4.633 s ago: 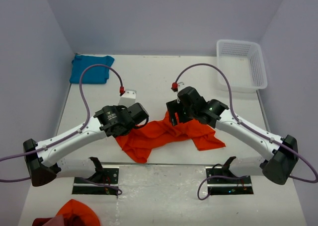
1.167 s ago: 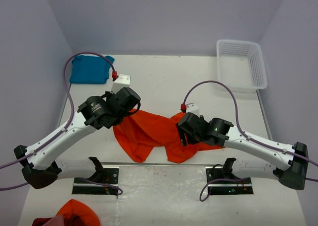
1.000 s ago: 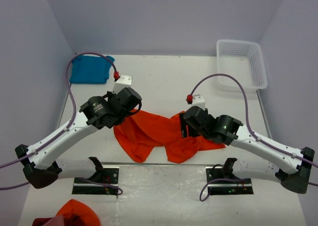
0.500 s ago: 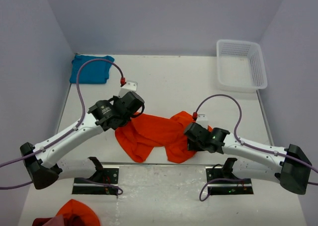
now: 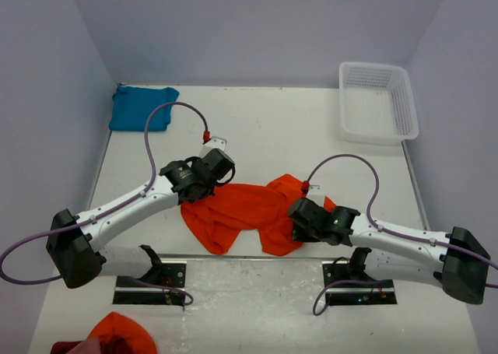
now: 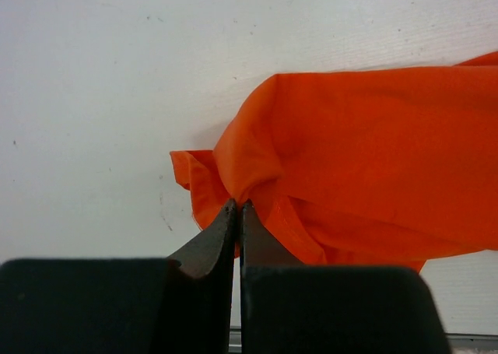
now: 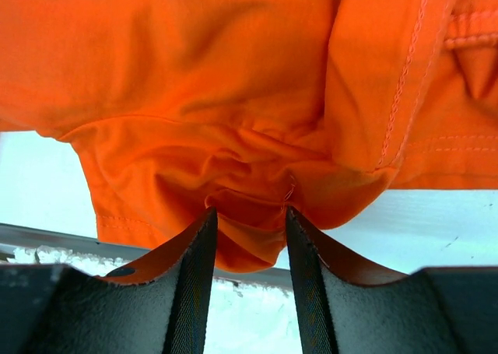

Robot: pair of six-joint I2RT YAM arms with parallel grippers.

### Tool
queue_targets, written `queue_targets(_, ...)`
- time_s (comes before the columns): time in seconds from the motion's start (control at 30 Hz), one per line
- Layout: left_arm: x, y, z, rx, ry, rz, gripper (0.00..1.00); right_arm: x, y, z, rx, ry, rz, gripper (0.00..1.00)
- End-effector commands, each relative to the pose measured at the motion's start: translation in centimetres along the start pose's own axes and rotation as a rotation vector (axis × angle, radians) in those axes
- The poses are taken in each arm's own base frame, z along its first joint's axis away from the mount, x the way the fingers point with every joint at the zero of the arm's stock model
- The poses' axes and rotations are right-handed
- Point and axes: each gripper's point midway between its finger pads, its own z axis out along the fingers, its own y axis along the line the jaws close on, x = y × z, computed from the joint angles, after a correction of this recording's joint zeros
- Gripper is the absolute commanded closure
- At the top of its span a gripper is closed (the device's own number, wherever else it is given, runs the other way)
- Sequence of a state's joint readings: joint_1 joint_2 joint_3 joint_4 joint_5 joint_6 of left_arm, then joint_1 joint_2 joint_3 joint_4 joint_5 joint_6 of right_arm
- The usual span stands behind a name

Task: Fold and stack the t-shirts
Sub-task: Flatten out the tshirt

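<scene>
White table [image 5: 272,128] | left end effector [image 6: 237,206] clamps orange shirt [image 6: 366,152] edge — right end effector [image 7: 249,210] half-open, straddling hem

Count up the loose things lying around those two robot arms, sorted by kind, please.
Shirts: 2, the orange shirt and the blue shirt
Baskets: 1, the white basket
Cloth heaps: 1, the orange heap at the near left corner
Total: 4

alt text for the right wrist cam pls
Close-up of the crumpled orange t-shirt filling most of the frame, with a bunched fold sitting between the two dark fingers of the right gripper, which stand apart around it. White table shows below the hem on both sides.
</scene>
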State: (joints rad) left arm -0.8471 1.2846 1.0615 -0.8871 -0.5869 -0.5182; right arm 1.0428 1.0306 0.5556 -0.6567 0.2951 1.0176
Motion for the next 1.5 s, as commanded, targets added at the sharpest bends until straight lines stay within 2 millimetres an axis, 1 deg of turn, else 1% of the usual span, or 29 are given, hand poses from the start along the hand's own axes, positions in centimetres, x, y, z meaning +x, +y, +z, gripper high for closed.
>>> queue_targets(0.0, -1.0, 0.1, 0.3, 0.02, -0.034, -0.009, 1.0, 0.2, 0.4, -0.2, -0.006, -0.012, 0.063, 0.59)
queue_targets(0.13, -0.8, 0.2, 0.5, 0.02, -0.028, -0.011, 1.0, 1.0, 0.0, 0.2, -0.003, 0.006, 0.07, 0.59)
queue_targets(0.2, -0.8, 0.2, 0.4, 0.022, -0.03, -0.012, 1.0, 1.4, -0.1, 0.5, -0.004, 0.016, 0.074, 0.63)
queue_targets(0.27, -0.8, 0.3, 0.4, 0.022, -0.031, -0.013, 1.0, 2.0, -0.1, 0.9, -0.005, 0.034, 0.068, 0.72)
queue_targets(0.33, -0.7, 0.4, 0.4, 0.018, -0.029, -0.011, 1.0, 2.6, 0.4, 0.9, -0.018, 0.051, 0.052, 0.9)
queue_targets(0.37, -0.6, 0.5, 0.4, 0.016, -0.027, -0.012, 1.0, 2.7, 1.2, 0.9, -0.037, 0.056, 0.041, 0.97)
queue_targets(0.4, -0.4, 0.6, 0.5, 0.015, -0.023, -0.009, 1.0, 3.4, 2.2, 0.6, -0.077, 0.074, -0.016, 1.0)
queue_targets(0.43, -0.4, 0.7, 0.6, 0.012, -0.023, -0.013, 1.0, 3.0, 4.1, 0.0, -0.132, 0.065, -0.036, 1.0)
queue_targets(0.47, -0.4, 0.7, 0.6, 0.013, -0.023, -0.014, 1.0, 3.5, 5.0, -0.3, -0.148, 0.076, -0.105, 1.0)
queue_targets(0.5, -0.4, 0.7, 0.6, 0.016, -0.022, -0.014, 1.0, 3.5, 6.1, -0.7, -0.172, 0.075, -0.146, 1.0)
queue_targets(0.53, -0.4, 0.8, 0.7, 0.015, -0.021, -0.017, 1.0, 2.4, 8.5, -1.9, -0.223, 0.051, -0.167, 1.0)
queue_targets(0.57, -0.4, 0.8, 0.6, 0.016, -0.021, -0.018, 1.0, 2.1, 9.3, -2.4, -0.226, 0.037, -0.193, 1.0)
queue_targets(0.6, -0.6, 0.7, 0.5, 0.022, -0.024, -0.02, 1.0, 2.2, 9.9, -2.5, -0.214, 0.034, -0.237, 1.0)
queue_targets(0.63, -0.6, 0.7, 0.4, 0.024, -0.024, -0.019, 1.0, 1.2, 11.5, -3.6, -0.237, 0.012, -0.245, 1.0)
queue_targets(0.73, -0.9, 0.9, 0.0, 0.027, -0.035, -0.029, 1.0, -0.2, 13.4, -4.7, -0.259, -0.021, -0.292, 1.0)
queue_targets(0.83, -0.9, 1.2, -0.2, 0.022, -0.037, -0.03, 1.0, -2.3, 13.4, -4.4, -0.201, -0.076, -0.326, 1.0)
queue_targets(0.87, -0.8, 1.2, -0.2, 0.022, -0.034, -0.03, 1.0, -2.6, 13.5, -4.3, -0.205, -0.058, -0.33, 0.82)
queue_targets(0.9, -0.8, 1.3, -0.2, 0.02, -0.033, -0.029, 1.0, -3.5, 13.2, -3.8, -0.186, -0.063, -0.332, 0.73)
queue_targets(0.97, -0.5, 1.4, -0.2, 0.019, -0.027, -0.03, 1.0, -4.3, 13.0, -3.2, -0.164, -0.071, -0.346, 0.48)
queue_targets(1.07, -0.3, 1.5, -0.2, 0.019, -0.025, -0.031, 1.0, -4.1, 12.5, -2.6, -0.142, -0.055, -0.364, 0.38)
queue_targets(1.1, -0.3, 1.6, -0.3, 0.018, -0.028, -0.031, 1.0, -3.7, 12.2, -2.4, -0.139, -0.043, -0.363, 0.35)
queue_targets(1.17, -0.3, 1.7, -0.3, 0.016, -0.03, -0.033, 1.0, -3.5, 11.8, -2.4, -0.131, -0.036, -0.347, 0.35)
queue_targets(1.2, -0.2, 1.8, -0.3, 0.015, -0.027, -0.031, 1.0, -3.3, 11.6, -2.4, -0.132, -0.034, -0.343, 0.36)
queue_targets(1.23, -0.2, 1.8, -0.2, 0.013, -0.026, -0.032, 1.0, -2.6, 11.3, -2.3, -0.142, -0.013, -0.342, 0.37)
queue_targets(1.27, -0.1, 1.8, -0.2, 0.013, -0.025, -0.029, 1.0, -2.3, 11.4, -2.7, -0.168, -0.009, -0.327, 0.38)
queue_targets(1.3, -0.1, 1.8, -0.2, 0.015, -0.025, -0.03, 1.0, -1.6, 11.0, -2.5, -0.173, 0.008, -0.327, 0.42)
queue_targets(1.37, -0.2, 1.7, -0.1, 0.019, -0.027, -0.03, 1.0, -0.2, 11.8, -3.0, -0.239, 0.039, -0.329, 0.47)
queue_targets(1.4, -0.2, 1.6, 0.0, 0.023, -0.027, -0.031, 1.0, 0.6, 11.7, -2.8, -0.248, 0.06, -0.339, 0.49)
queue_targets(1.47, -0.2, 1.5, 0.1, 0.026, -0.025, -0.031, 1.0, 1.9, 12.4, -3.0, -0.271, 0.094, -0.364, 0.51)
